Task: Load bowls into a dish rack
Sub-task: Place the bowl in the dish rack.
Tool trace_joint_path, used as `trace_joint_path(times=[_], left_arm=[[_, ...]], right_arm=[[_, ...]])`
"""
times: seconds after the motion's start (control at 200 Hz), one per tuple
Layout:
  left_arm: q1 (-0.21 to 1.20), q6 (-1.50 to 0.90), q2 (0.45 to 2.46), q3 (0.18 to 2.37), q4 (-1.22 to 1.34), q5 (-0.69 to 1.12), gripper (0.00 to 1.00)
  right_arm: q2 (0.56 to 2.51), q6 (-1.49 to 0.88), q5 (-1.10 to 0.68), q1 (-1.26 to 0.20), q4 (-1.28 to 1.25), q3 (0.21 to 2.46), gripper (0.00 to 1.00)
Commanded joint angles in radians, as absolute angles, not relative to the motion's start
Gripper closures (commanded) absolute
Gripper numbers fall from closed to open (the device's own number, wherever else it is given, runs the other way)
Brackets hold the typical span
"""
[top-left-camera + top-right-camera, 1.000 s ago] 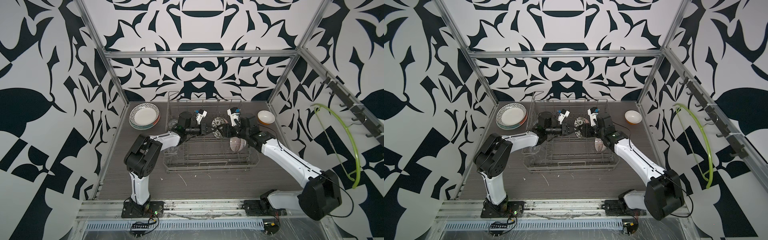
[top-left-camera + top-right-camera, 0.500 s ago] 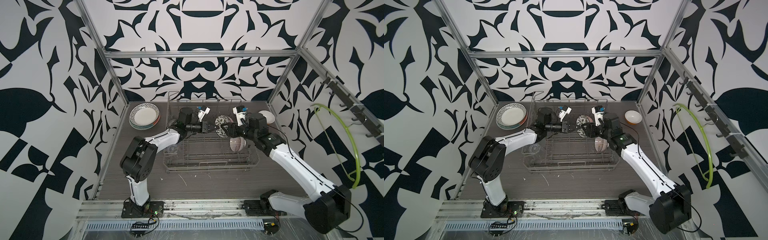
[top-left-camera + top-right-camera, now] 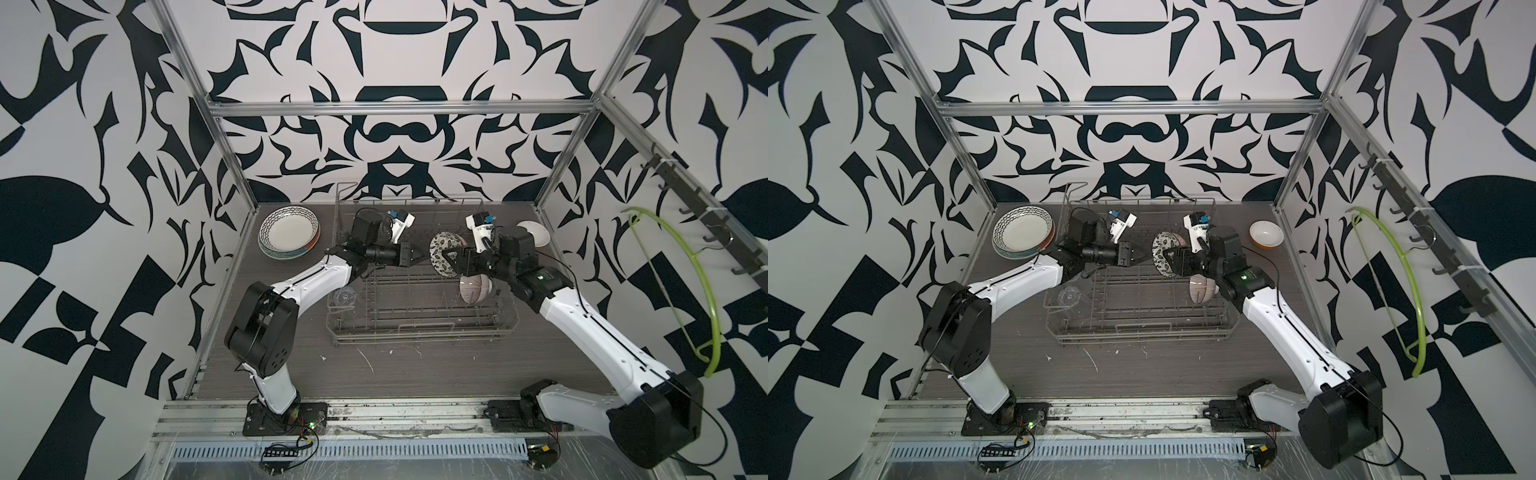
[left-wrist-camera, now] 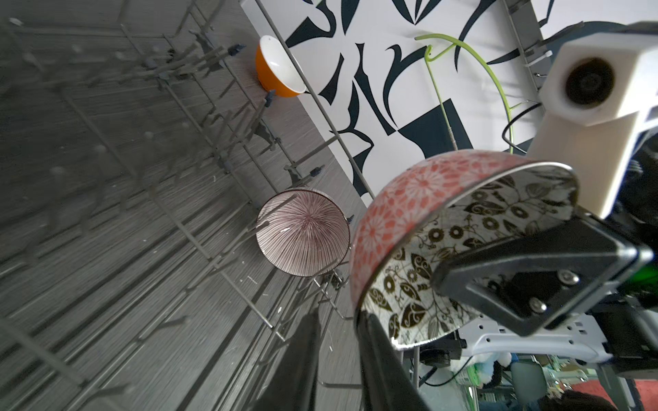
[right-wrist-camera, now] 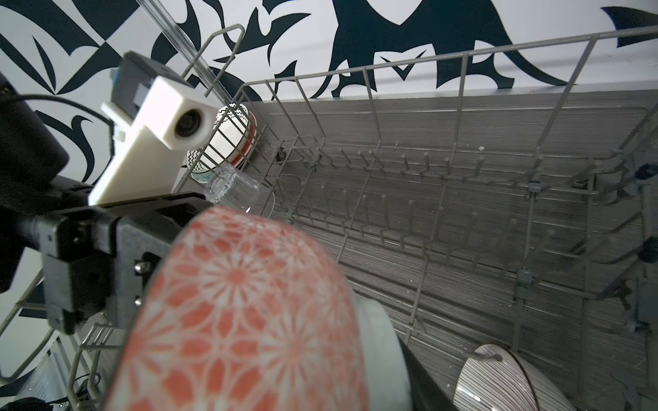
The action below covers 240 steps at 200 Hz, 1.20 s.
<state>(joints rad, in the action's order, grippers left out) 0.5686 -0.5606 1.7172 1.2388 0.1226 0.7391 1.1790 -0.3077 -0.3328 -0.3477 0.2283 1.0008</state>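
Near edge: bare, scuffed desk (image 3: 415,374) lies in front of the dish rack (image 3: 419,330). This looks like the widest room for either arm to draw back.
Rack, left side: a clear glass (image 3: 344,296) sits towards the near corner, just beside the left arm.
Rack, right side: the striped bowl (image 3: 476,289) stands on edge among the tines, already loaded. The rows to its left are free.
Left arm: the left gripper (image 3: 419,259) is level over the rack's middle. Its fingers (image 4: 381,356) are slightly apart and hold nothing.
Right arm: the right gripper (image 3: 454,261) is clamped on the floral bowl (image 3: 440,249). The bowl is tipped on edge above the far side of the rack's middle, probably so it can slot between tines.
Far-right corner: the orange bowl (image 3: 1266,233) rests on the desk outside the rack, not yet loaded.
Far-left corner: stacked plates (image 3: 289,230) stand well apart from the work.
Margins: tall wire sides hem in both wrists, and the striped bowl crowds the likely landing spot.
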Motion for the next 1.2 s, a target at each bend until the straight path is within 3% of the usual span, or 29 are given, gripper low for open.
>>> trace_joint_path(times=[0.0, 0.43, 0.61, 0.88, 1.195], left_arm=[[0.541, -0.505, 1.682, 1.227, 0.032, 0.682, 0.76], [0.529, -0.417, 1.487, 1.181, -0.203, 0.430, 0.76], [0.528, -0.404, 1.368, 1.162, -0.317, 0.265, 0.74], [0.529, -0.407, 1.248, 1.101, -0.353, 0.197, 0.73], [0.529, -0.403, 1.223, 1.072, -0.361, 0.196, 0.72]], right_arm=[[1.145, -0.292, -0.324, -0.337, 0.168, 1.024, 0.52], [1.219, -0.280, -0.270, -0.357, 0.197, 1.013, 0.55], [1.262, -0.220, -0.032, -0.480, 0.296, 1.086, 0.55], [1.314, -0.264, 0.465, -0.704, 0.399, 1.168, 0.55], [1.409, -0.399, 0.705, -0.810, 0.461, 1.212, 0.58]])
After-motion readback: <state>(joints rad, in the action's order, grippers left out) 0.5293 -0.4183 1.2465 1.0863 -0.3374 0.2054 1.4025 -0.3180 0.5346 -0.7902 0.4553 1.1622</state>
